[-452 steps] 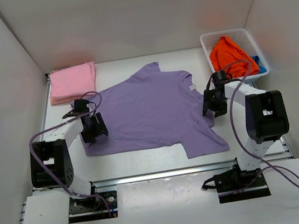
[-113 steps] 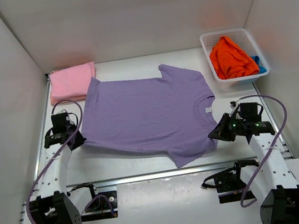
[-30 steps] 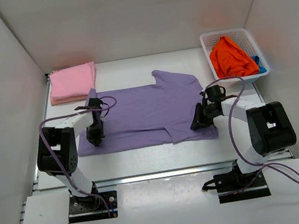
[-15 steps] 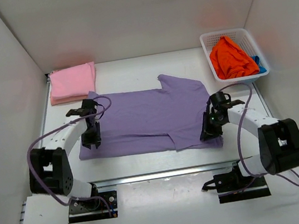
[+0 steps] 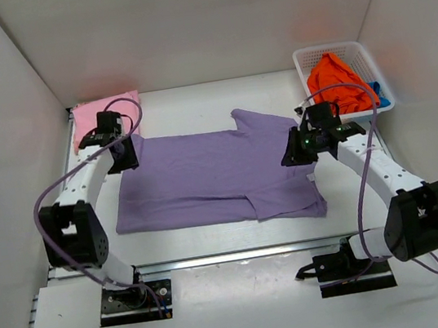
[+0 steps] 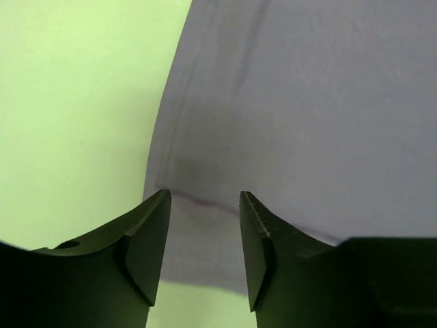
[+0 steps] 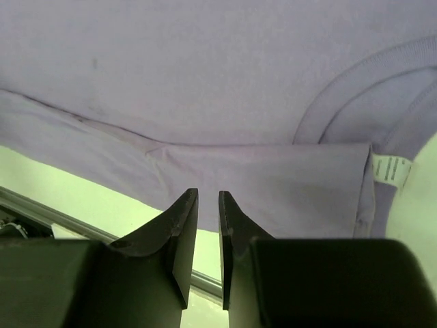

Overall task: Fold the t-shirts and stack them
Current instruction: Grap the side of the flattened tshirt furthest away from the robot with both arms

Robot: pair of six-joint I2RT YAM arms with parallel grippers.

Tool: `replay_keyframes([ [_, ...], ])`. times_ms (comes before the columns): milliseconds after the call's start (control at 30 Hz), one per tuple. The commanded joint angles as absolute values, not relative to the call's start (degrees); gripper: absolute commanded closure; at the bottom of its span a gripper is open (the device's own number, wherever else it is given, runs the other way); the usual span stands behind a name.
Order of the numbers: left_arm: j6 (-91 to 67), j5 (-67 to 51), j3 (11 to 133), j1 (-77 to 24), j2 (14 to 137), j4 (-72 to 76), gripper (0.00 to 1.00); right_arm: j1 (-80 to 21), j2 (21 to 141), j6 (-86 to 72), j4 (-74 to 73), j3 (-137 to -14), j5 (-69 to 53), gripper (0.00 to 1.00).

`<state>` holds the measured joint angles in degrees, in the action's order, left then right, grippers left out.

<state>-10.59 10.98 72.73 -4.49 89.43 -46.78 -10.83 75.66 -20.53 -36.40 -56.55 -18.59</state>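
The lavender purple t-shirt (image 5: 204, 174) lies on the table, folded lengthwise into a wide band with one sleeve pointing to the back. My left gripper (image 5: 123, 158) hovers over its far left corner, open and empty; the left wrist view shows the cloth's edge (image 6: 307, 102) below the gripper (image 6: 205, 205). My right gripper (image 5: 292, 157) hangs over the shirt's right end, jaws a narrow gap apart with nothing between them (image 7: 208, 198). The collar and white neck label (image 7: 390, 169) show there. The pink t-shirt (image 5: 85, 122) lies folded at the back left. Orange (image 5: 338, 80) and blue (image 5: 379, 94) shirts are in the basket.
The white lattice basket (image 5: 302, 57) stands at the back right corner. White walls close in the table on the left, back and right. A metal rail (image 5: 241, 254) runs along the near edge, with both arm bases in front of it.
The left gripper has partly closed and moved from the shirt's near left edge to its far left corner. The right gripper has risen from the near right corner toward the back. The shirt lies still.
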Motion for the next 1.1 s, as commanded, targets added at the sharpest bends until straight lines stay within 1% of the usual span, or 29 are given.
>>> replay_keyframes([
  [0, -11.1, 9.1, 73.5, -3.0, 93.9, -37.5, 0.43, -10.6, 74.6, -21.6, -31.3, -56.9, -20.9, 0.84],
  [67, -9.9, 9.1, 73.6, -2.6, 96.8, -31.1, 0.40, -9.4, 74.2, -21.2, -29.5, -56.4, -21.6, 0.83],
  [133, -8.3, 9.6, 75.5, -2.7, 99.9, -28.6, 0.40, -8.7, 74.8, -20.4, -28.8, -56.7, -22.1, 0.83],
  [267, -6.5, 10.8, 82.3, -2.8, 108.4, -28.7, 0.39, -7.4, 77.6, -19.3, -27.7, -57.7, -22.9, 0.84],
  [333, -5.2, 11.6, 86.6, -2.7, 111.4, -29.5, 0.36, -7.3, 79.0, -19.7, -26.9, -58.6, -23.4, 0.84],
  [367, -4.7, 12.1, 88.5, -2.6, 113.4, -29.7, 0.33, -7.4, 79.7, -19.8, -26.5, -58.5, -23.7, 0.84],
  [433, -4.4, 12.9, 90.4, -2.6, 115.8, -29.9, 0.29, -7.6, 81.1, -20.2, -24.9, -58.9, -24.3, 0.84],
  [533, -3.7, 13.9, 92.1, -2.4, 118.4, -29.2, 0.18, -8.4, 82.9, -20.6, -24.1, -59.7, -24.5, 0.84],
  [600, -3.7, 13.8, 92.9, -1.9, 120.4, -29.2, 0.16, -8.6, 84.3, -20.4, -23.7, -60.1, -24.3, 0.84],
  [733, -3.4, 11.1, 93.4, -1.3, 121.7, -29.3, 0.15, -8.9, 86.7, -20.0, -23.2, -62.0, -24.7, 0.84],
  [833, -2.6, 9.1, 91.8, -1.1, 121.5, -26.6, 0.10, -8.8, 87.8, -20.2, -23.2, -63.0, -24.4, 0.84],
  [867, -2.2, 8.2, 90.8, -1.1, 120.7, -26.4, 0.11, -9.0, 88.0, -20.2, -22.8, -63.1, -25.0, 0.85],
  [900, -1.8, 7.0, 89.7, -1.0, 120.5, -25.2, 0.15, -8.8, 88.0, -20.4, -22.8, -63.3, -25.0, 0.84],
  [933, -1.8, 6.3, 89.3, -0.8, 120.2, -24.4, 0.28, -9.1, 88.1, -20.5, -22.6, -62.9, -25.2, 0.85],
  [967, -2.0, 5.4, 88.3, -0.7, 119.6, -24.2, 0.49, -9.1, 88.0, -20.4, -22.2, -62.9, -25.3, 0.84],
  [1000, -2.6, 5.7, 87.5, -0.5, 118.5, -23.4, 0.58, -9.4, 88.0, -20.7, -22.3, -62.8, -25.4, 0.84],
  [1033, -2.7, 5.8, 86.8, -0.9, 117.6, -22.8, 0.69, -9.2, 88.4, -20.7, -22.3, -62.6, -25.3, 0.84],
  [1067, -2.9, 6.2, 85.9, -1.1, 116.9, -22.3, 0.76, -9.1, 88.0, -20.8, -21.5, -62.7, -25.0, 0.85],
])
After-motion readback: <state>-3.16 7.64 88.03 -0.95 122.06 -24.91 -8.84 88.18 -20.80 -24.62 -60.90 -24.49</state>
